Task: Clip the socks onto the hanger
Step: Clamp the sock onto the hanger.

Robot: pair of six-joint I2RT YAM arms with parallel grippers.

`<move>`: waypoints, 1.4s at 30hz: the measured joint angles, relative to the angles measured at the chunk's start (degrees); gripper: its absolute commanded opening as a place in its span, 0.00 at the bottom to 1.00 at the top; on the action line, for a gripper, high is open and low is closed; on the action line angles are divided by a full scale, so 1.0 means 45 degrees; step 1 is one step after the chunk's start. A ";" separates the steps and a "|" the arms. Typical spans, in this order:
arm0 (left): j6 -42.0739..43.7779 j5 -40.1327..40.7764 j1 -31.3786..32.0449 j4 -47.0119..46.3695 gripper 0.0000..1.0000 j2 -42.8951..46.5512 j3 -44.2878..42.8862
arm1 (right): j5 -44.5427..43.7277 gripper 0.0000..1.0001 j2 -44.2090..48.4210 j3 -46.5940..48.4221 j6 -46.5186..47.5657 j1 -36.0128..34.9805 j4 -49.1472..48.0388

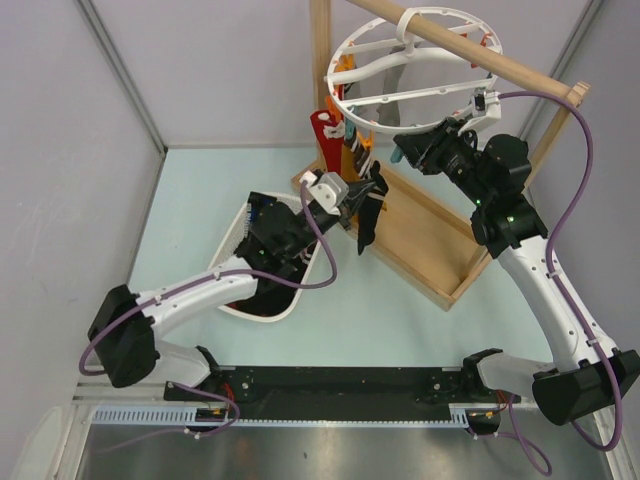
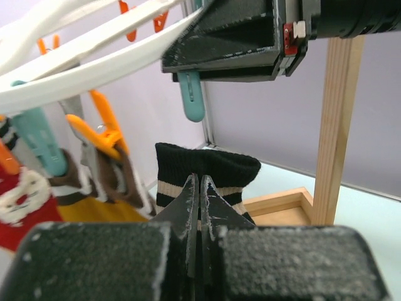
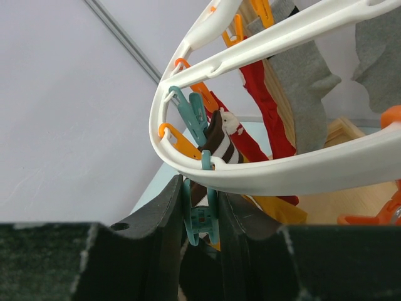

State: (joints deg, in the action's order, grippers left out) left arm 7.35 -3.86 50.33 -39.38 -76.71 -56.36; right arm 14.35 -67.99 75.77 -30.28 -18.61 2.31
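Note:
The white ring hanger [image 1: 352, 108] hangs by its hook from the wooden rail. A red sock [image 1: 324, 138] and several others are clipped on its left side. My left gripper [image 1: 362, 192] is shut on a black sock [image 1: 367, 226] with cream stripes and holds it up just below the ring. In the left wrist view the sock's cuff [image 2: 207, 164] stands above my closed fingertips [image 2: 200, 183], under a teal clip [image 2: 191, 100]. My right gripper [image 1: 405, 150] is shut on that teal clip [image 3: 202, 218], squeezing it under the ring [image 3: 282, 172].
A white basket [image 1: 300, 292] holding dark socks sits on the table under my left arm. The wooden frame's base tray [image 1: 430, 245] and upright post [image 2: 335, 125] stand right of the sock. The rail [image 1: 470, 48] crosses above. Red, brown-striped, yellow and grey socks hang close by.

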 measured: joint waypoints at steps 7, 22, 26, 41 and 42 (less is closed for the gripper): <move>-0.0102 0.0214 0.0097 -0.0296 0.00 -0.1409 -0.0996 | 0.0087 0.00 0.0000 0.0000 -0.0039 0.0015 -0.0102; -0.0058 0.1263 0.0102 -0.0160 0.00 -0.2195 -0.2040 | 0.0131 0.00 0.0005 0.0000 -0.0034 0.0024 -0.0097; -0.0058 0.1491 0.0102 -0.0024 0.00 -0.2220 -0.2123 | 0.0131 0.00 0.0005 0.0000 -0.0029 0.0024 -0.0097; -0.0063 0.1841 0.0097 0.0709 0.00 -0.2365 -0.2725 | 0.0126 0.00 0.0005 0.0000 0.0034 0.0024 -0.0092; -0.0068 0.1841 0.0097 0.0782 0.00 -0.2365 -0.2793 | 0.0131 0.00 0.0005 0.0000 0.0058 0.0024 -0.0092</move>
State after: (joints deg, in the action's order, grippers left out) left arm 7.05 4.43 50.76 -35.86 -87.35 -68.93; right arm 14.94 -67.96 75.77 -30.02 -18.50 1.89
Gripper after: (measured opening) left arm 0.007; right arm 0.293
